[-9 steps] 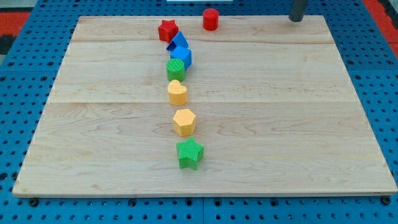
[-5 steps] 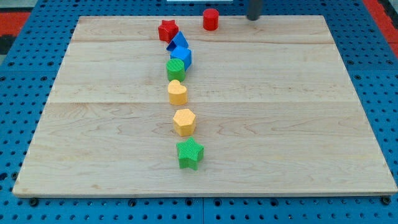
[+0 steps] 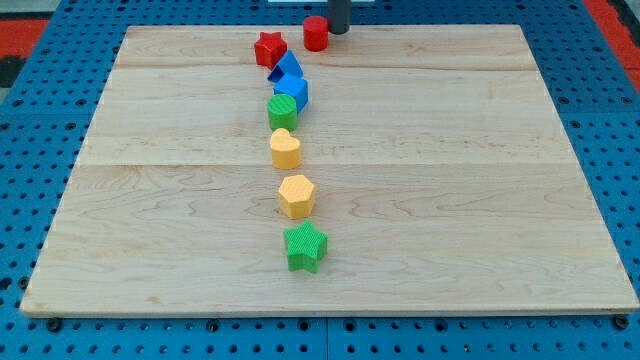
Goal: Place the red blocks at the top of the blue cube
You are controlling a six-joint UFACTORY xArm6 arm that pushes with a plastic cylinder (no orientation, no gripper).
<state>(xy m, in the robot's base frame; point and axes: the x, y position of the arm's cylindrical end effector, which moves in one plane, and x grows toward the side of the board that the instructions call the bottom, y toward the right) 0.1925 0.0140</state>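
Note:
My tip (image 3: 338, 30) is at the view's top edge of the board, touching the right side of the red cylinder (image 3: 316, 33). The red star (image 3: 269, 48) lies to the cylinder's left. Just below the star sit a blue wedge-like block (image 3: 286, 69) and the blue cube (image 3: 293, 92), the cube lower and slightly to the right. The red cylinder is above and a little right of the blue cube; the red star is above and a little left of it.
Below the blue cube runs a column of blocks: a green cylinder (image 3: 283, 111), a yellow heart (image 3: 285, 149), a yellow hexagon (image 3: 296, 196) and a green star (image 3: 306, 247). The wooden board (image 3: 480, 200) lies on a blue pegboard.
My tip has slid left along the board's top edge from the far right, reached the red cylinder, and pushed it left toward the red star.

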